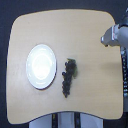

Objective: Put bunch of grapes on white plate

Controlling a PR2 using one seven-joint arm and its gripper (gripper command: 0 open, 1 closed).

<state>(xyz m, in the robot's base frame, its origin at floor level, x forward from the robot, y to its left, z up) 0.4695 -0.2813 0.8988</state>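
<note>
A round white plate (41, 65) lies on the wooden table at the exterior view's left, with nothing on it. Just to its right lies the bunch of grapes (67, 79), a dark purple elongated cluster with a green leafy bit at its upper end. Grapes and plate are close but apart. My gripper (105, 39) reaches in from the exterior view's right edge, well above and to the right of the grapes. It is blurred and its fingers are too small to read. Nothing shows between them.
The light wooden table (85, 30) has rounded corners and a dark floor around it. The arm's grey body (120, 37) extends over the table's right edge. A white base part (65, 122) shows below the table's front edge.
</note>
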